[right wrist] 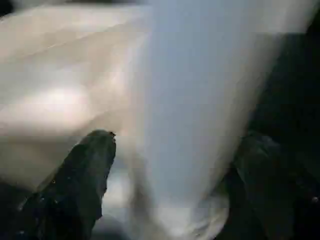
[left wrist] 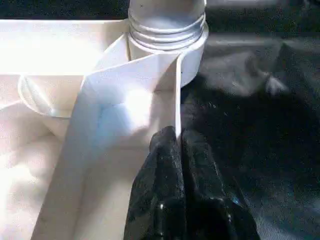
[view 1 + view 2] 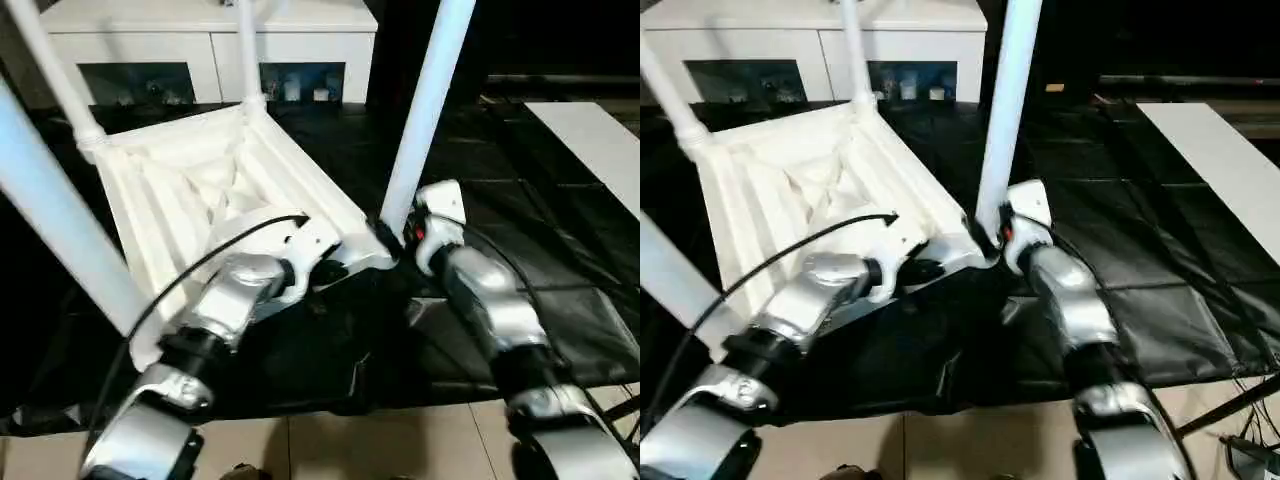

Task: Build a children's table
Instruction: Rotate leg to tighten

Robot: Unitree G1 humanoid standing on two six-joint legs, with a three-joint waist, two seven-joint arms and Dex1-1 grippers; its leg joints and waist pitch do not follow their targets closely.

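White ribbed tabletop [image 3: 190, 190]; tapered round legs [image 3: 425, 110], prob. plastic

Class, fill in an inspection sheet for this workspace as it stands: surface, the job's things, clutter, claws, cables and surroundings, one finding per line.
Surface: black sheet spread over a raised table.
Job's things: white tabletop lying underside up and tilted; four white legs standing in its corner sockets, including the near right leg.
Clutter: nothing seen.
Claws: left claw shut on the tabletop's rim beside the near right leg's socket; right claw open, one finger on each side of that leg's base.
Cables: black cable running along the left forearm.
Surroundings: white cabinet with glass-fronted compartments behind; white panel at the right.
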